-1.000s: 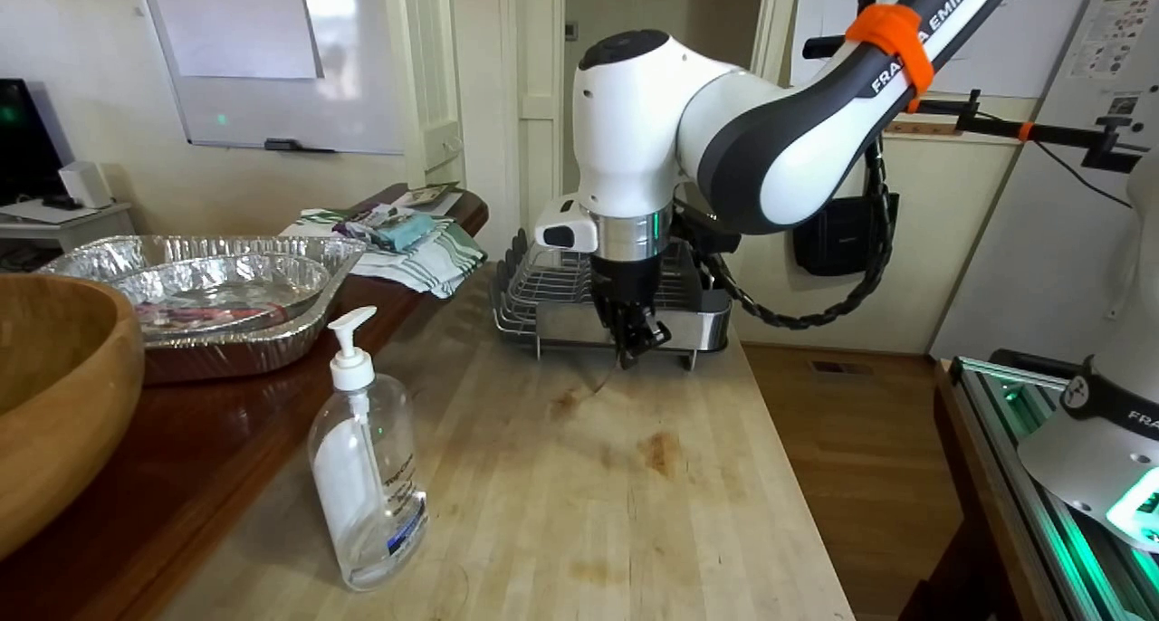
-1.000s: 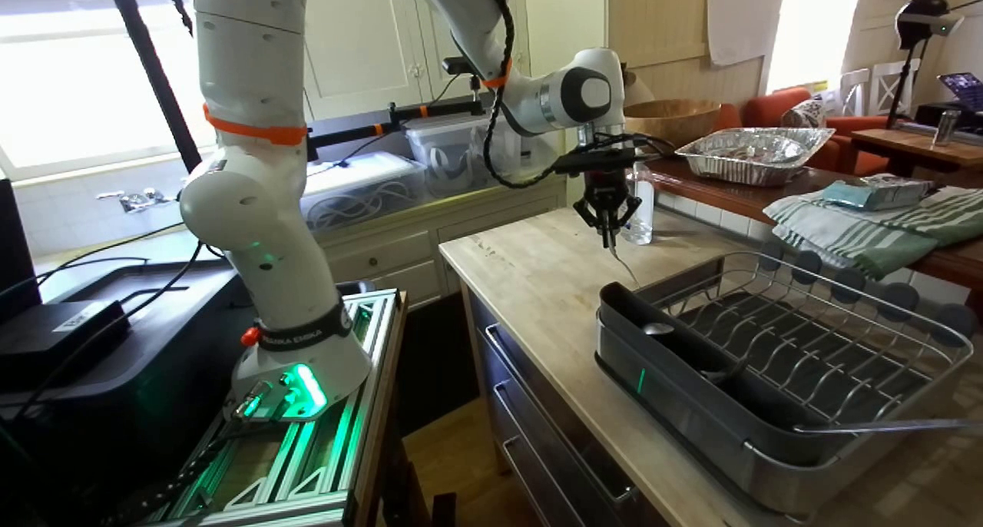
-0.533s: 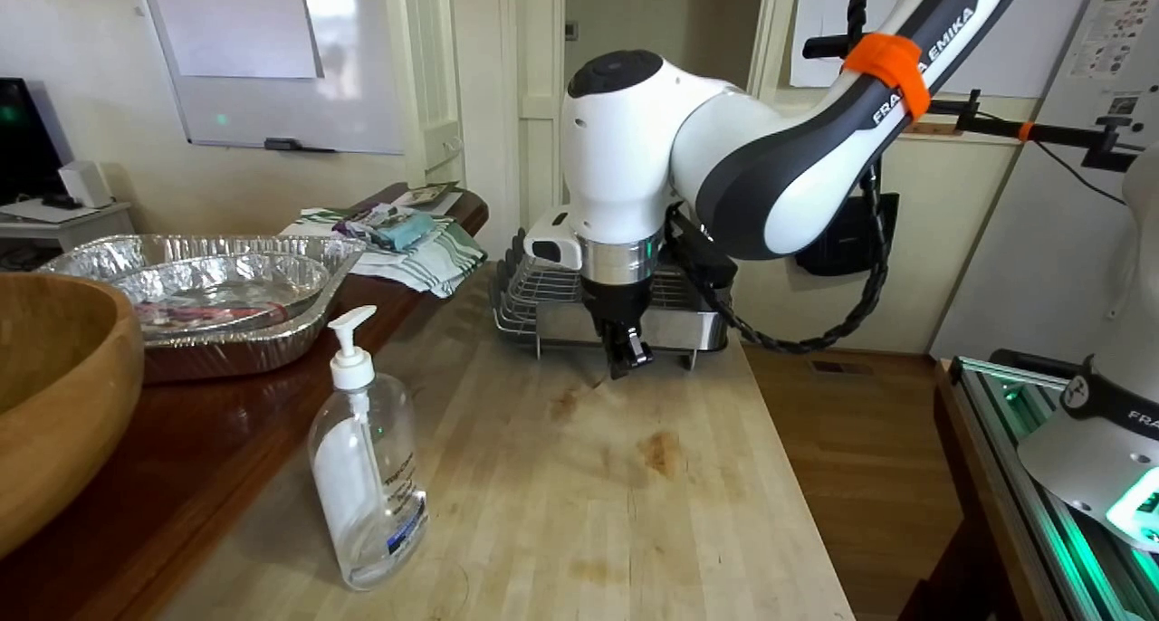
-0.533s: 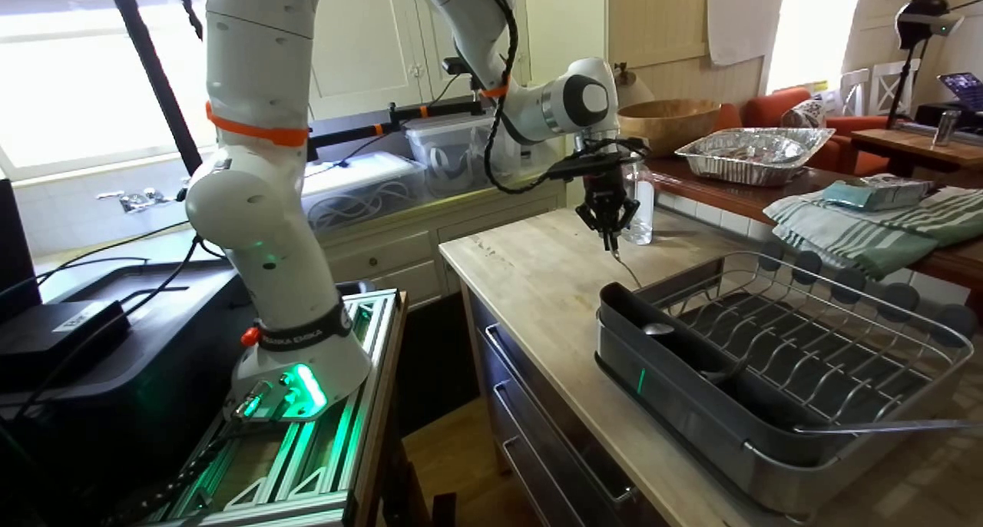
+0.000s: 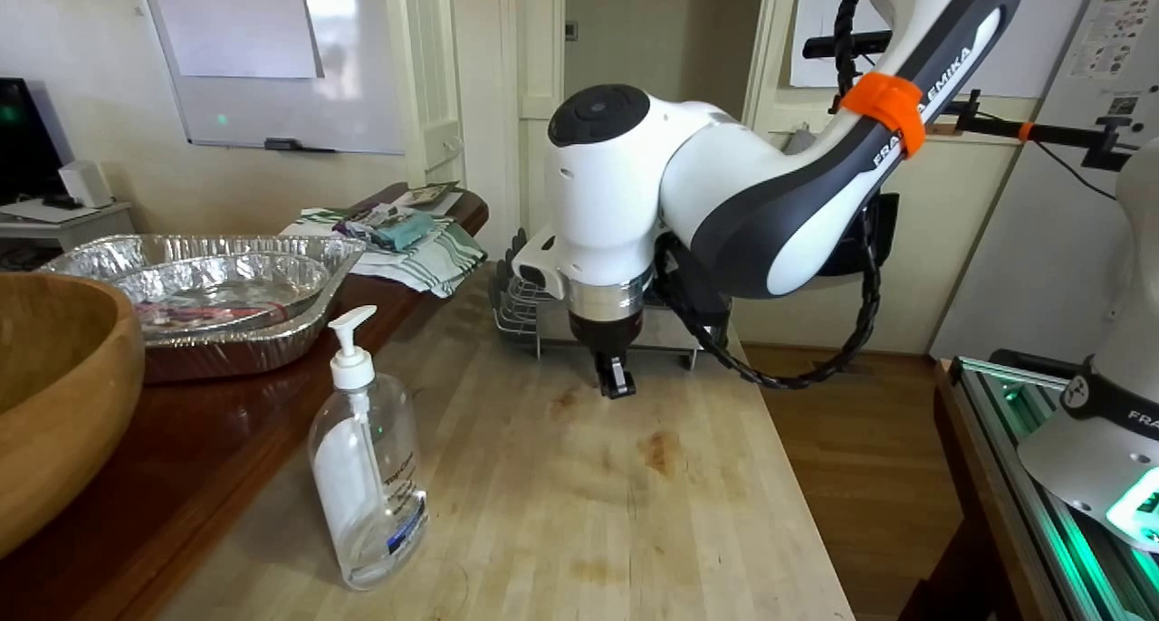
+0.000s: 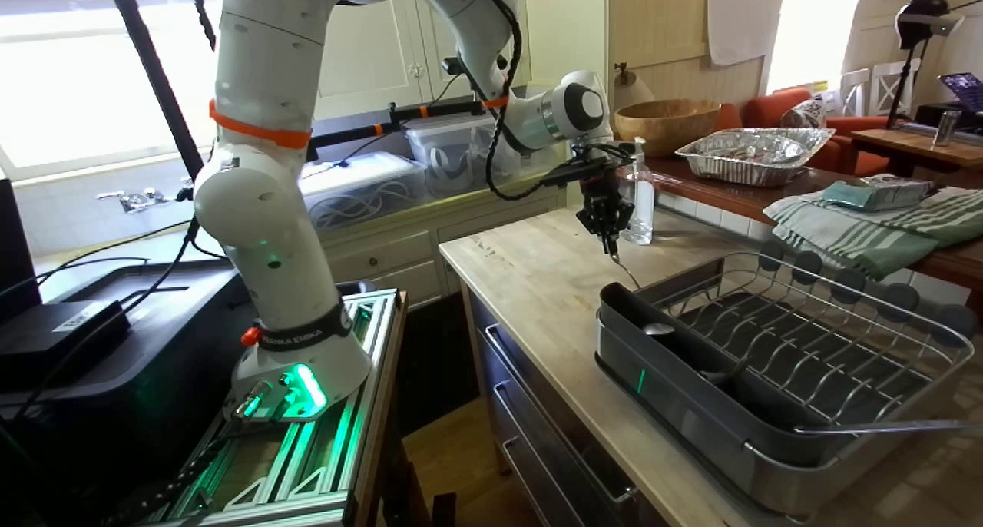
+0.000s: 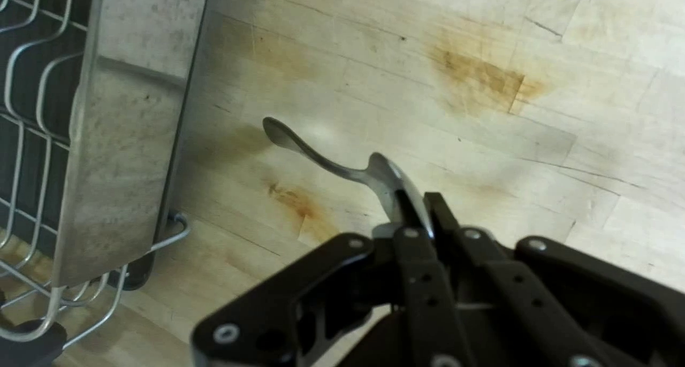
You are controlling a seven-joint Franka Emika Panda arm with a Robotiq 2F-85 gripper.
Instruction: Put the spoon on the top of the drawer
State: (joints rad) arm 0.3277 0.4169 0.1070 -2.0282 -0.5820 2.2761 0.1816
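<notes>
The spoon [image 7: 369, 178] is slim and dark metallic. In the wrist view my gripper [image 7: 419, 204] is shut on the spoon's bowl, and the handle sticks out toward the dish rack. In an exterior view the spoon [image 6: 627, 272] hangs below the fingertips of my gripper [image 6: 610, 247], handle pointing down and right. The gripper [image 5: 617, 386] also shows low over the wooden top [image 5: 579, 485] in an exterior view, where I cannot make out the spoon. The wooden top lies over a unit with dark drawers [image 6: 530, 423]. I cannot tell whether the handle touches the wood.
A dish rack [image 6: 691, 404] with a dark cutlery holder stands close beside the spoon; its edge [image 7: 134, 142] fills the wrist view's left. A clear soap pump bottle [image 5: 367, 476] stands on the wooden top. A wooden bowl [image 5: 63, 404] and foil trays [image 5: 299, 340] sit along a raised ledge.
My gripper has come down and away from the dish rack, toward the soap bottle's end, tilting as it moves. The spoon stays in its jaws and its handle end barely shifts.
</notes>
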